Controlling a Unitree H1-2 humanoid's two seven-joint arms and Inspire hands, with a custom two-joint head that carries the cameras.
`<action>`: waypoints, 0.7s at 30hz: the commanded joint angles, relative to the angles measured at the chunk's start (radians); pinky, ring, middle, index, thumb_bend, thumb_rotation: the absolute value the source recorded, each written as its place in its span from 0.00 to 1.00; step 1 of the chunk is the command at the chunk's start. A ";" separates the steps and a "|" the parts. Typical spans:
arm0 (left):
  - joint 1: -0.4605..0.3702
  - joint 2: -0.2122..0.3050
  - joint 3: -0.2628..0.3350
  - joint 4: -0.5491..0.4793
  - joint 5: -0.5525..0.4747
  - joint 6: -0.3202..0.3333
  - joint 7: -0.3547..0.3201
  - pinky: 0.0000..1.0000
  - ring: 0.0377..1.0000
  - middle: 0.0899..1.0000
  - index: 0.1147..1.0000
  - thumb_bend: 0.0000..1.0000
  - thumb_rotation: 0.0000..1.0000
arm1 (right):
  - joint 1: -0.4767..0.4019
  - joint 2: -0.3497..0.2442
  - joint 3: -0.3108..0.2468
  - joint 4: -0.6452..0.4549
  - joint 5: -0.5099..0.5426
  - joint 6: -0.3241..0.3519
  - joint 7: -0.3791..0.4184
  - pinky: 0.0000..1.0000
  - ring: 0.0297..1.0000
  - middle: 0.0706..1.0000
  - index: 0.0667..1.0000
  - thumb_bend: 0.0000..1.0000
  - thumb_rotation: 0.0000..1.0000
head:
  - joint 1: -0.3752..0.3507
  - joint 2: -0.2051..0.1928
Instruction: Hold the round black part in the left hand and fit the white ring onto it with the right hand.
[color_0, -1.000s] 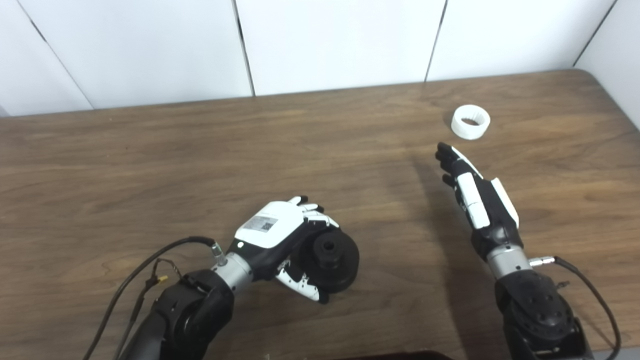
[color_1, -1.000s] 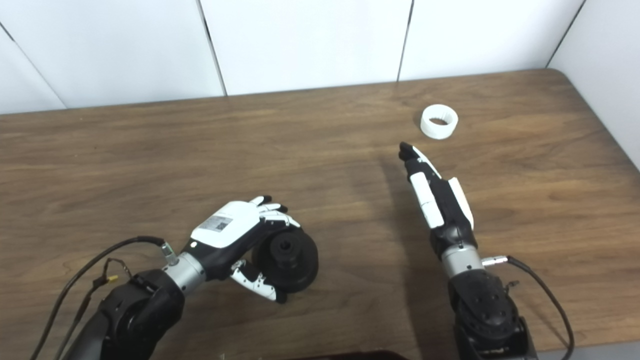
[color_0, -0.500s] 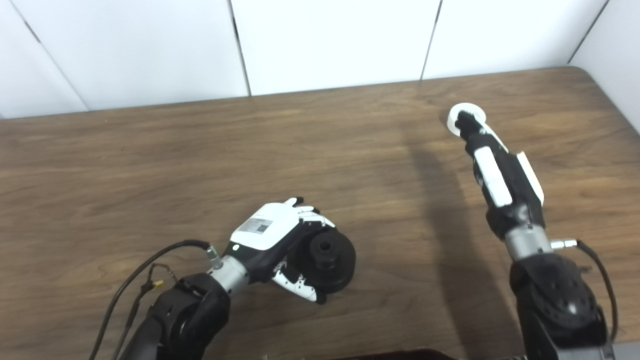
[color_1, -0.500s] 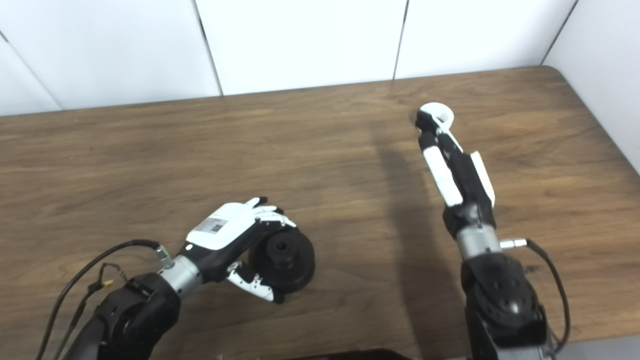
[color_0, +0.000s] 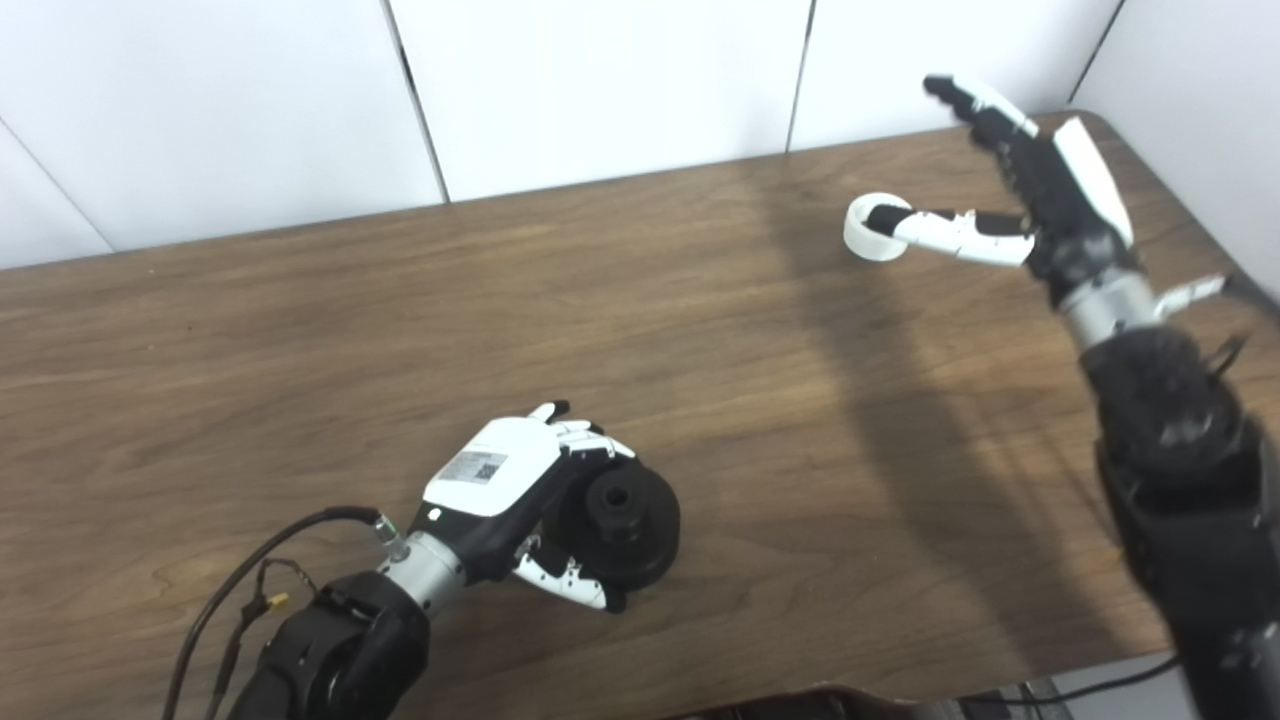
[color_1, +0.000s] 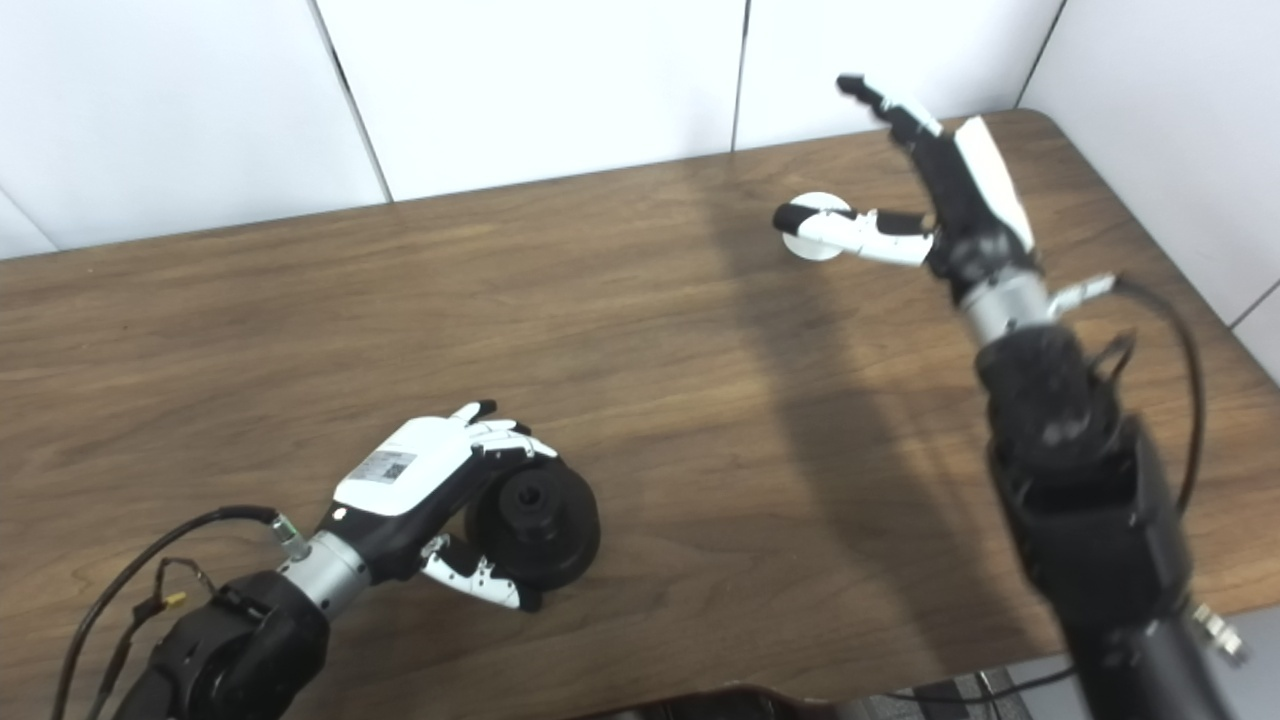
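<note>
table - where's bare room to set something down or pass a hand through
The table is bare at the back and far side of its left half, and in the wide middle strip between the round black part in the left hand and the white ring. It is crowded only at the front around the left hand and at the far right corner, where the right hand spreads open over the ring.

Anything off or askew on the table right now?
Nothing stands out. The left hand is curled around the round black part near the front. The white ring lies intact near the far right corner, with the open right hand at it, thumb across its top. No spills or damage visible.
</note>
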 joint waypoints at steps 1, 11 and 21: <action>0.015 0.022 -0.001 0.009 0.016 -0.010 -0.004 1.00 0.88 0.77 0.42 0.52 0.06 | -0.073 -0.061 0.018 0.024 -0.071 -0.005 0.056 0.86 0.89 0.88 0.87 0.91 0.36 | -0.037 -0.021; 0.038 0.030 0.007 0.042 0.019 -0.051 0.041 0.98 0.87 0.76 0.42 0.52 0.06 | -0.208 -0.110 0.083 0.227 -0.276 -0.005 0.207 0.88 0.97 0.94 0.87 1.00 0.28 | -0.067 -0.125; 0.060 0.035 0.002 0.109 0.040 -0.094 0.111 0.99 0.88 0.78 0.41 0.53 0.06 | -0.298 -0.117 0.119 0.390 -0.302 -0.007 0.238 0.95 0.99 0.96 0.88 1.00 0.26 | -0.045 -0.209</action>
